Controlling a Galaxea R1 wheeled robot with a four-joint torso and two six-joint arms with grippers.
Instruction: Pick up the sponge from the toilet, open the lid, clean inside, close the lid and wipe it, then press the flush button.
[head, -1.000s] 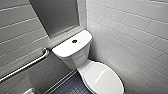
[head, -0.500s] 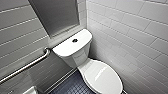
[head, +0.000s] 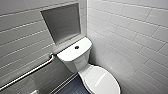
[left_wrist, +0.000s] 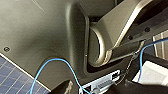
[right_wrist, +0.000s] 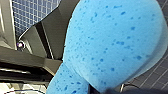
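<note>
The white toilet (head: 75, 60) stands in the corner of the head view, its oval lid (head: 101, 81) down over the bowl. A small dark flush button (head: 76, 47) sits in the middle of the tank top. The bright blue sponge (right_wrist: 112, 42) looms large in the right wrist view, pinched at its waist where my right gripper (right_wrist: 100, 89) is shut on it. Below the sponge lies dark blue tiled floor. The left wrist view takes in the robot's own dark shell and a blue cable (left_wrist: 62, 67), with nothing held.
A steel grab bar (head: 27, 72) runs along the left tiled wall, under a recessed grey niche (head: 62, 22). The right tiled wall (head: 130, 37) stands close beside the toilet. Dark blue tiled floor (head: 72, 88) lies left of the bowl.
</note>
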